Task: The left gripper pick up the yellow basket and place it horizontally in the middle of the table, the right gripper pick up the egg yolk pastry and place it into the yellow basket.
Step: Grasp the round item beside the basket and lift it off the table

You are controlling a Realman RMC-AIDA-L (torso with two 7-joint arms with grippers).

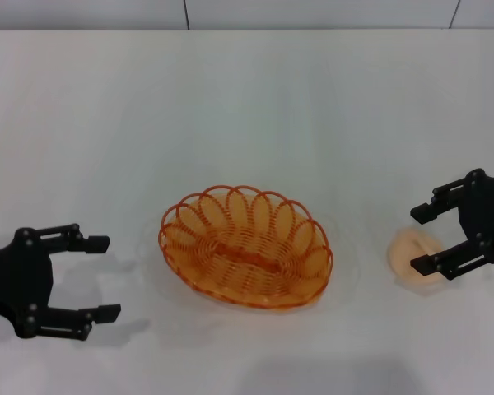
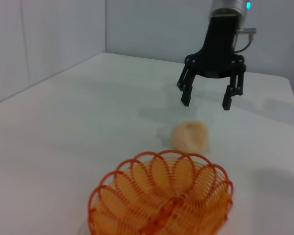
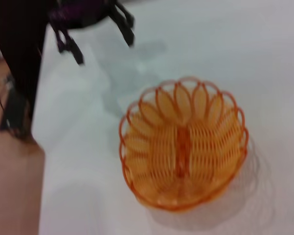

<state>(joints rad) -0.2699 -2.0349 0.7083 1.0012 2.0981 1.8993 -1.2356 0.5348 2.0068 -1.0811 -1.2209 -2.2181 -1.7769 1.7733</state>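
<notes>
While fingers spread, right gripper (image 1: 425, 239) hovers above egg yolk pastry (image 1: 407, 255).

I found no readable text, label, brand, number or sign in any view; I checked the counter (image 1: 247, 99) and the yellow basket (image 1: 245, 247) and saw neither carried markings.

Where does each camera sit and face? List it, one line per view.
Head: above, looking down at the table; left end effector and right end effector show, both open.
Left wrist: faces across the yellow basket and egg yolk pastry to the right end effector.
Right wrist: looks down on the basket.
All three share the basket.
</notes>
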